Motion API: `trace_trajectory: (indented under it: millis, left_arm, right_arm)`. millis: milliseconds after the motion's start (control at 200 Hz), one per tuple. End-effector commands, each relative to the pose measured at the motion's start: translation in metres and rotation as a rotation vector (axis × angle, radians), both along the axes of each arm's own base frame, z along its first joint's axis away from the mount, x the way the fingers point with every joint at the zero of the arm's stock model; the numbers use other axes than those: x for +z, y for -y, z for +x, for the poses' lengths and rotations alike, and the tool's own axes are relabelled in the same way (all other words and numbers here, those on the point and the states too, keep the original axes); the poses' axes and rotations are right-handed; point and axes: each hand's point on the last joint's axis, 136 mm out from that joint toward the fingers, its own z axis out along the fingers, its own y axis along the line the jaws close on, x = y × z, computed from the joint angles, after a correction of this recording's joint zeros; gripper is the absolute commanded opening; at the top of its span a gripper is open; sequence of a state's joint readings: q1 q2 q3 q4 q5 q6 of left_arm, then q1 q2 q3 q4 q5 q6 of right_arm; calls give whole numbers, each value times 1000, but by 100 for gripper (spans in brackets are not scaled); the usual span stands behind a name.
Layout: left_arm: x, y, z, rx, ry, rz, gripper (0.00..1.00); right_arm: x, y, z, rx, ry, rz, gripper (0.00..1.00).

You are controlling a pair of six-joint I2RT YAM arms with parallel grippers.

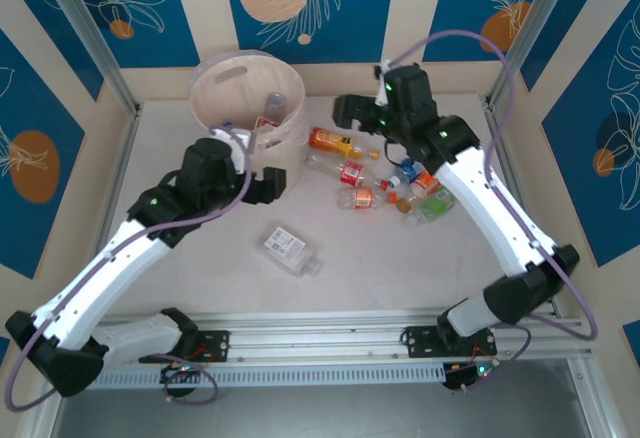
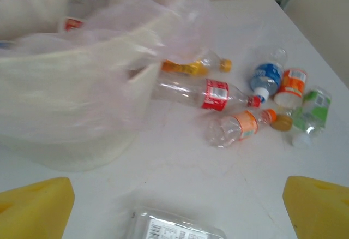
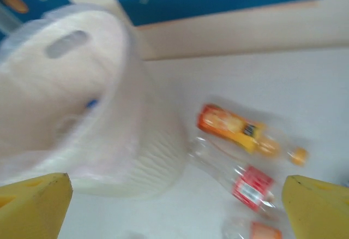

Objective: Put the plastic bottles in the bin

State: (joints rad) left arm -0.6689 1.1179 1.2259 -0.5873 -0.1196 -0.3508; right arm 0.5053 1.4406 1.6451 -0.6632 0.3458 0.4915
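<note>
The cream bin (image 1: 215, 93) with its clear liner stands at the back left and has a bottle (image 1: 268, 110) inside. Several plastic bottles lie to its right: an orange-juice one (image 1: 330, 140), a red-labelled one (image 1: 345, 170), an orange-labelled one (image 1: 360, 198), a blue one (image 1: 405, 171) and a green one (image 1: 435, 203). A flat clear bottle (image 1: 288, 248) lies alone nearer the front. My left gripper (image 1: 268, 184) hangs open beside the bin's front, above that flat bottle (image 2: 177, 229). My right gripper (image 1: 350, 113) is open and holds nothing, just right of the bin (image 3: 82, 113), above the orange-juice bottle (image 3: 240, 132).
The white table (image 1: 200, 278) is walled by blue patterned panels and beige strips, with metal posts at the back corners. The bin's liner bag (image 2: 180, 26) bulges over its rim toward the bottle cluster. A metal rail (image 1: 320, 330) runs along the near edge by the arm bases.
</note>
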Motion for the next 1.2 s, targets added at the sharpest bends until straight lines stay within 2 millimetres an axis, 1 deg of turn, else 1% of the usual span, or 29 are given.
trace_trajectory:
  millis: [0,95,235,410,520,555,565,625,735,910,1040,1135,1195]
  left_arm:
    - [18,30,3,-83,65,3,98]
    - [9,55,6,-138,66,45,96]
    - [-7,97,8,-241,75,146,93]
    - [-40,150,8,-366,62,335,92]
    - [-63,177,14,-418,35,429,92]
    - [-74,182,19,-429,17,458,90]
    - [-74,184,20,-431,17,463,90]
    - [-90,194,25,-451,-9,505,88]
    - [-116,208,38,-469,-29,571,88]
    - [-143,227,54,-524,-55,679,88]
    - [-164,232,65,-548,-70,769,89]
    - [-181,231,71,-558,-99,817,89]
    - [-188,230,75,-559,-113,831,89]
  right_arm:
    - [-11,49,-19,-183,-39,38,99]
    - [-24,83,-40,-277,-79,38,99]
    - [-41,122,-65,-405,-138,21,99]
    - [-51,160,-94,-543,-150,18,99]
    - [-52,179,-110,-605,-137,22,99]
    - [-52,184,-114,-622,-134,18,99]
    - [-52,186,-115,-626,-134,18,99]
    - [-52,193,-122,-648,-135,8,99]
    - [-50,201,-131,-678,-133,-1,99]
    - [-48,204,-136,-686,-122,6,99]
    - [-48,206,-139,-696,-123,4,99]
    - [-47,208,-140,-703,-123,-1,99]
    - [-47,209,-141,-708,-122,-5,99]
